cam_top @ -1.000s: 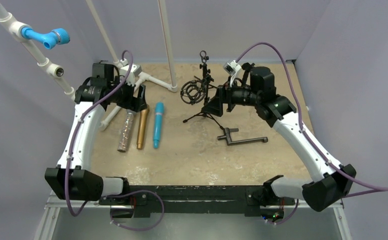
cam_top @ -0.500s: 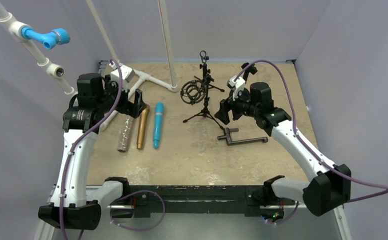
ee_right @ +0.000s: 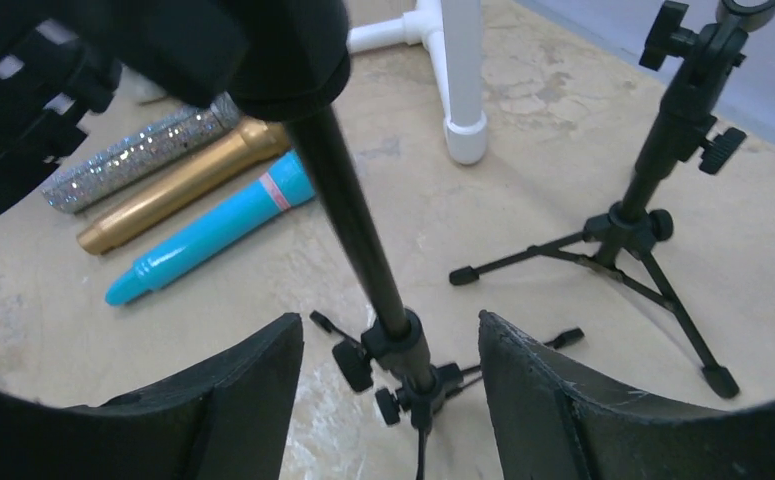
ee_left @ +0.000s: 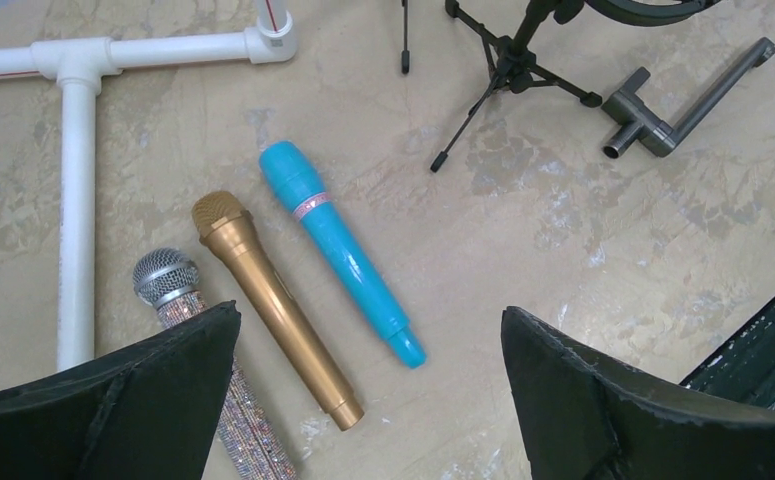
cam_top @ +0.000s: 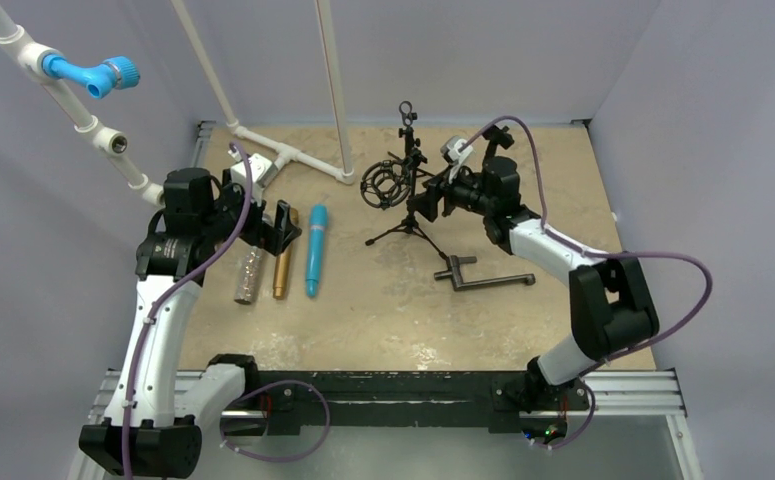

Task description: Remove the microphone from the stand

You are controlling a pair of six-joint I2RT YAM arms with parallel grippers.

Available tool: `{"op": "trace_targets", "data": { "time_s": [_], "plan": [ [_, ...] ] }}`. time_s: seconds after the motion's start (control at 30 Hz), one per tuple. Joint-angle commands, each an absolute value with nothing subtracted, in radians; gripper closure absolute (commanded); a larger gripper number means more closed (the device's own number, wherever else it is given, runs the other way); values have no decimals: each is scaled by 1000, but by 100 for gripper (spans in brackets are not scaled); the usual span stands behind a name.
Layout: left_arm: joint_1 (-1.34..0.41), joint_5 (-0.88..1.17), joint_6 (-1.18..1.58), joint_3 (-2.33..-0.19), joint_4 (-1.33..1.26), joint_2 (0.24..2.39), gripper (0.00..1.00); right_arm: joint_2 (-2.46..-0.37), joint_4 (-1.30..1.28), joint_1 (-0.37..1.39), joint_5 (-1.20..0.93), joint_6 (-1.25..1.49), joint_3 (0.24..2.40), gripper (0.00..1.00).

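A black tripod stand with a ring shock mount stands mid-table; I see no microphone in the ring. Three microphones lie to its left: blue, gold and glitter. My right gripper is open beside the stand; in the right wrist view the stand's pole runs between its open jaws, untouched. My left gripper is open and empty above the three microphones. In the left wrist view they are the blue, the gold and the glitter.
A second, taller black stand stands just behind the first; it also shows in the right wrist view. A grey metal bar lies in front of the stands. A white pipe frame sits at the back left.
My right gripper swung in toward the stand, so the pole is now between its jaws. My left gripper moved only a little, over the lying microphones.
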State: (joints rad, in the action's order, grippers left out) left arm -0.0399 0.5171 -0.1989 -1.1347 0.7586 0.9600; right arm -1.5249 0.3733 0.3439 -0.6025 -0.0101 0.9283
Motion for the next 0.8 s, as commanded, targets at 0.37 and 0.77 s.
{"op": "trace_targets", "data": {
  "time_s": [0.37,0.77],
  "plan": [
    [-39,633,-194,-1149,687,1011,0,-1681,793,342,-785,270,1033,89],
    [-77,789,-57,-1131,537,1056,0,-1521,442,344,-750,330,1162,100]
  ]
}}
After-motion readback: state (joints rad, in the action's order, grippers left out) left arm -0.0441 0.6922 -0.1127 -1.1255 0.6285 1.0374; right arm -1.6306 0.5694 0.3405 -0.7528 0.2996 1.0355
